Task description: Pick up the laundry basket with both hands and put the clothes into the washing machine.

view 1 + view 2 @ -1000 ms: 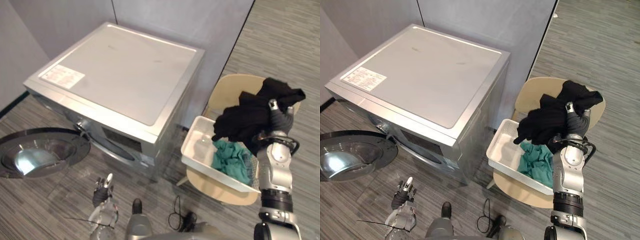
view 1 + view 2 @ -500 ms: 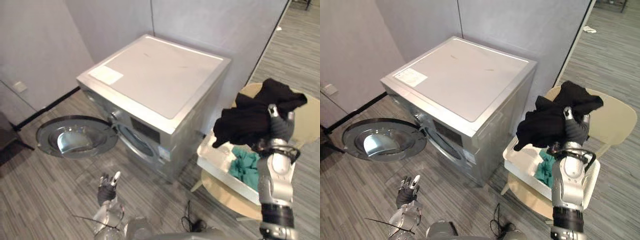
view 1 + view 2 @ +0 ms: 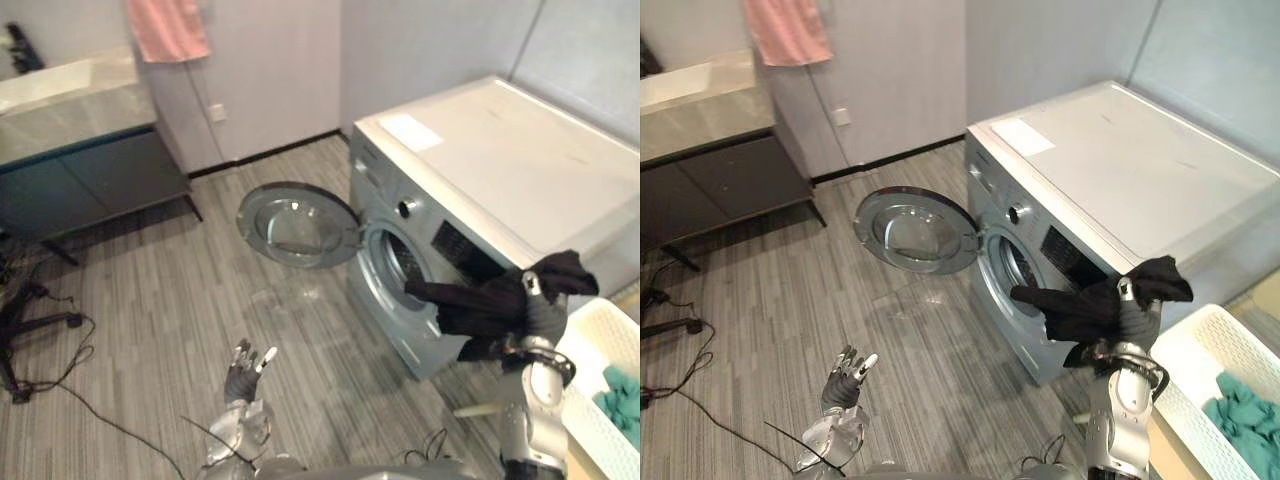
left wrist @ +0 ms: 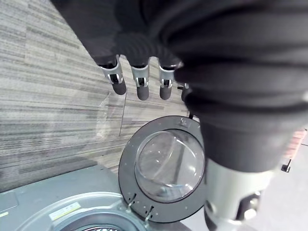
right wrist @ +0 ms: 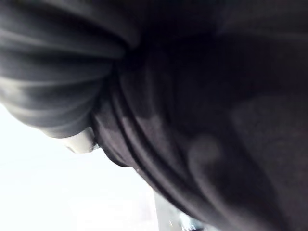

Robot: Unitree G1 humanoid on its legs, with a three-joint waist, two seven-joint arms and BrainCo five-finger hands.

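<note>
Door (image 3: 297, 222) of washing machine (image 3: 500, 170) open | black garment (image 3: 478, 305) on right hand (image 3: 545, 318) just before the machine's front, grip cannot be told | left hand (image 3: 243, 375) spread, well apart.

Holds the left hand (image 3: 244, 372) low and out in front, at the end of a short stretch of silver forearm (image 3: 232, 446); shows its fingers (image 4: 140, 83) straight, side by side in a row, dark tips spread a little, thumb apart, nothing between them; carries the right forearm (image 3: 531, 415) close to upright, wrist under its dark ribbed cover; lifts the right hand (image 3: 541, 318) to about the height of the elbow's far reach, closed on a black garment (image 3: 475, 305); bares one silver finger (image 3: 527, 287) above the cloth, the others buried in the folds.
</note>
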